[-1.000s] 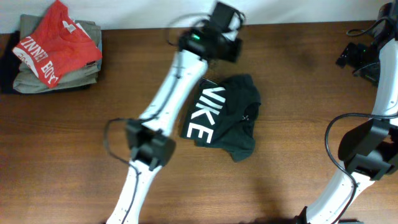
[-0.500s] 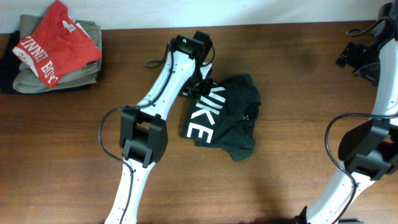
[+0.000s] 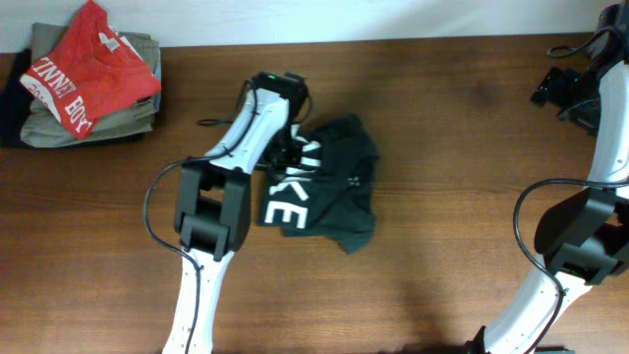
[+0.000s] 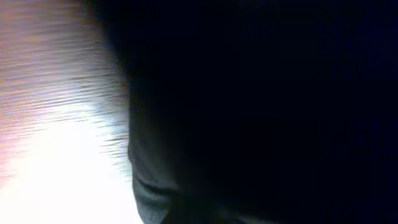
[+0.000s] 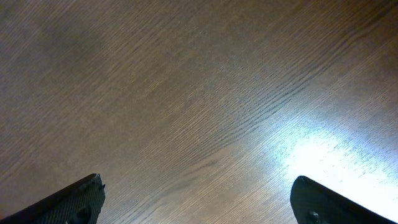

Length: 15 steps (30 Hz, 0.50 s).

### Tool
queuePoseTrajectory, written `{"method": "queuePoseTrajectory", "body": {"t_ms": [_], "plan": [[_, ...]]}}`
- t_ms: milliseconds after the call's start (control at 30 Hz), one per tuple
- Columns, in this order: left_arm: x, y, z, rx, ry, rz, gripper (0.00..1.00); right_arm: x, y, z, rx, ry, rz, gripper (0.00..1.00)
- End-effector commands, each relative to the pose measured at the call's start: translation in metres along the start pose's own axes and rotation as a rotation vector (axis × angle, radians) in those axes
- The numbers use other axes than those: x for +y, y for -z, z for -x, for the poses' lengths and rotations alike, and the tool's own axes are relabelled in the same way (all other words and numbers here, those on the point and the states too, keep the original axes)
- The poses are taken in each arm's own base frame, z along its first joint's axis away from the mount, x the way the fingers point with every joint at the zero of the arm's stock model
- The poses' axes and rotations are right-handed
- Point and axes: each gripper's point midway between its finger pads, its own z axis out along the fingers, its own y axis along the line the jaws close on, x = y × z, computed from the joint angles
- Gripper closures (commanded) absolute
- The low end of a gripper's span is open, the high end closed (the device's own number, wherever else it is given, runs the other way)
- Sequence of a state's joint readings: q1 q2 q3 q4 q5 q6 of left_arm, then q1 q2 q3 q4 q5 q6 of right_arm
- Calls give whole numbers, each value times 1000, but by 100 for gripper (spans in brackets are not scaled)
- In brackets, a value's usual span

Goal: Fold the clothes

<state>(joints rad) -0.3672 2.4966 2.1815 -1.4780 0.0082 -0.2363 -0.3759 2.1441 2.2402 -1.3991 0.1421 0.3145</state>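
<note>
The dark charcoal T-shirt (image 3: 339,197) lies crumpled in the middle of the table, with the white letters "KE" showing on its left side. My left gripper (image 3: 292,147) is down at the shirt's upper left edge and appears shut on the fabric. The left wrist view is almost filled by the dark cloth (image 4: 261,112), and the fingers are hidden there. My right gripper (image 3: 552,88) is far off at the table's back right corner. It is open and empty over bare wood (image 5: 196,186).
A red T-shirt (image 3: 84,69) with white lettering lies on folded khaki-olive garments (image 3: 59,126) at the back left corner. The right arm's base and cable (image 3: 575,236) stand at the right edge. The table is brown wood (image 3: 472,177).
My left gripper has come down from behind the shirt onto its upper left edge. It has then moved left, dragging the whole shirt left with it. The right arm has not moved.
</note>
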Motion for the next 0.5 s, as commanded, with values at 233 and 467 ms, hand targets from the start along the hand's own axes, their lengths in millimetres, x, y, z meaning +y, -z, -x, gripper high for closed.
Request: {"method": "queuePoseTrajectory", "body": {"t_ms": [233, 467], "plan": [[20, 37, 12, -110, 55, 47, 100, -1, 6, 7, -38, -11, -8, 1], [20, 37, 13, -114, 56, 45, 99, 19, 17, 70, -295, -52, 86, 1]]}}
